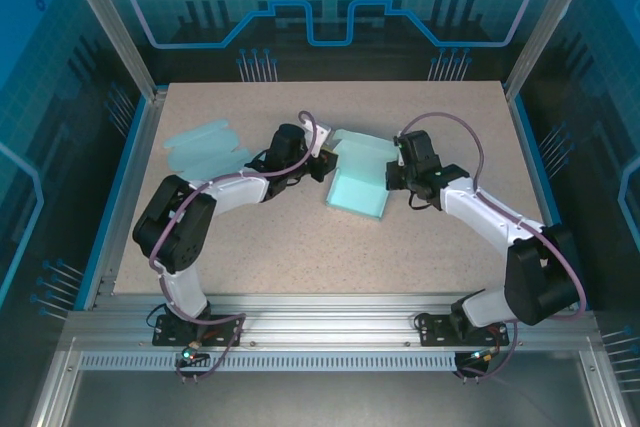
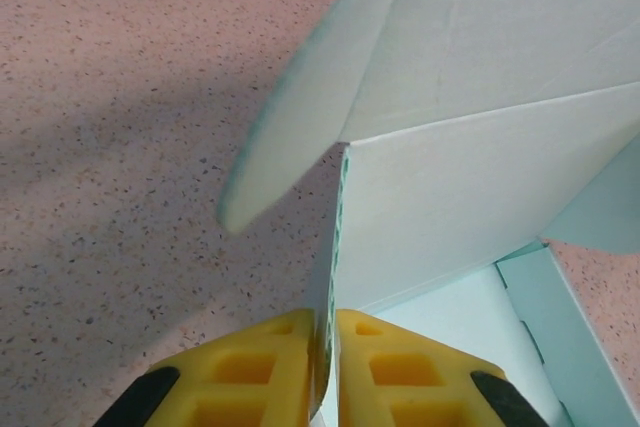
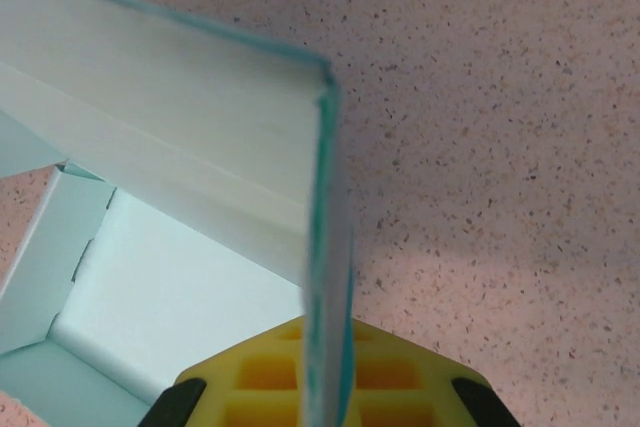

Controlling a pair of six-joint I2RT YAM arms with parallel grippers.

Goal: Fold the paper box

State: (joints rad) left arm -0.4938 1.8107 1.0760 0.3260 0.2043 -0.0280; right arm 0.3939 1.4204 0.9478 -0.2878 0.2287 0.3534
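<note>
The speckled tabletop (image 1: pixel 300 257) sits inside a metal frame with blue-lit panels behind it. The box (image 1: pixel 357 187) lies near the middle of it, a little toward the far edge, half formed and open side up. A second flat sheet (image 1: pixel 205 147) lies apart, toward the far left corner.

You have both claws clamped on the box. The left gripper (image 2: pixel 325 337) pinches the thin left side of the raised lid between its yellow pads (image 2: pixel 270 367), and the right gripper (image 3: pixel 325 347) is closed on the lid's right side, whose green edge runs straight down into its pads.

Your main risk, as I judge it, is the two arms working against each other. If they pull apart or twist unevenly, the card may crease off its fold lines or tear at a corner. Both grips sit close to the lid's edges, so a sideways tug could slip the lid out of the pads. The rounded flap (image 2: pixel 290 137) beside the lid's left side leans outward and loose, and it may fold the wrong way or catch on the tabletop when you push the lid in. The box is light, so it could slide or lift with either claw.

Both arms reach in from the near edge with elbows bent outward and forearms angled toward the middle. The wrists are raised beside the box, one on each side.
</note>
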